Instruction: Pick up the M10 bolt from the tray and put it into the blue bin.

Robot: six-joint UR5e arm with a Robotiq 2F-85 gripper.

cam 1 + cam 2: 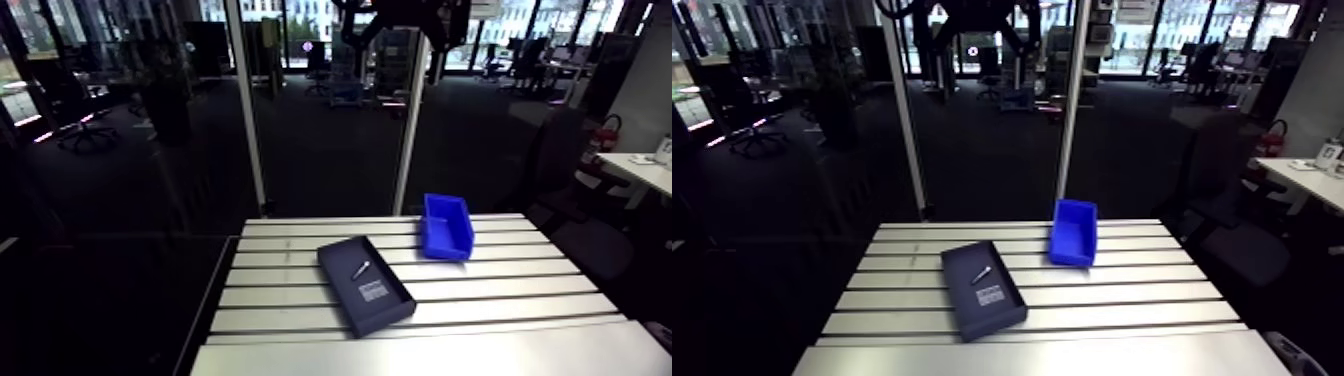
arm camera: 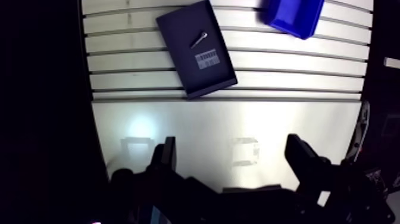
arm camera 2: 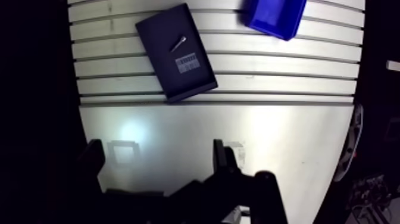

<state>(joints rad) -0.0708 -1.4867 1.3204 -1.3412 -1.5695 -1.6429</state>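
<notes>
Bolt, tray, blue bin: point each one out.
Bolt (image 2: 199,40): wrist view, middle of the shank.
Tray (image 2: 209,80): wrist view, bare floor beside the label.
Blue bin (image 1: 446,224): arm view, inside floor.

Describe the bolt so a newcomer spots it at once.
On the slotted aluminium table lies a dark tray, beside a blue bin. The bolt is the small silvery slanted piece inside the tray, next to a flat white label.
</notes>
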